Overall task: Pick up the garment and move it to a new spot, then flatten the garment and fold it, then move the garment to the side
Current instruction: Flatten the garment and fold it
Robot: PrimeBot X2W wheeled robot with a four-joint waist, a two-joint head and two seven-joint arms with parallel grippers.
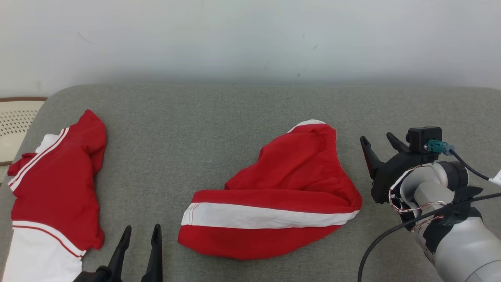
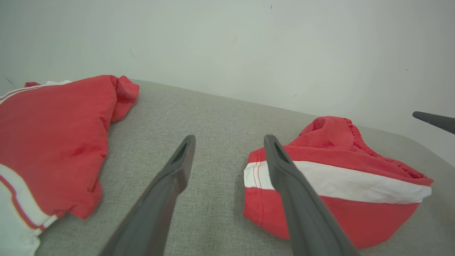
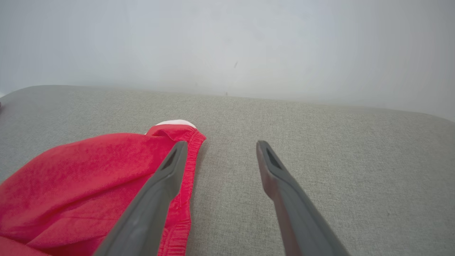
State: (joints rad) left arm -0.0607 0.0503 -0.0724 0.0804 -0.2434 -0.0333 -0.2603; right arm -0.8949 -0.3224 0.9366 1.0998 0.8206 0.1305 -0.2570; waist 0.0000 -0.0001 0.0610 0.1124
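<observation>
Lying in a loose heap near the middle of the grey cushion (image 1: 219, 129), the red shorts (image 1: 274, 196) with the broad white band are not yet flattened. The banded lower half sits fairly flat toward the front edge. The upper half is humped, and its elastic waistband curls along the right side toward the back.

Your right jaws stand spread wide and hold nothing, just beside the shorts' right edge. Their dark fingers (image 1: 370, 156) point toward the back edge and the white wall (image 1: 250, 35), which looks like a good place from which to come in on the waistband.

Your left jaws are likewise wide apart and empty, low at the front edge. They sit between the shorts and a second red-and-white garment (image 1: 54, 188) that lies along the cushion's left edge, well apart from the shorts. With one arm on either side, you seem placed to take both ends of the cloth and draw it taut.

In the right wrist view one finger crosses the waistband, and from there you cannot tell whether it brushes the fabric; the head view shows a gap. How the legs of the shorts lie under the hump is hidden. The second garment runs off the bottom of the head view, so its kind is unclear. A cream perforated object (image 1: 15, 121) beyond the left edge is cut off and cannot be identified.
</observation>
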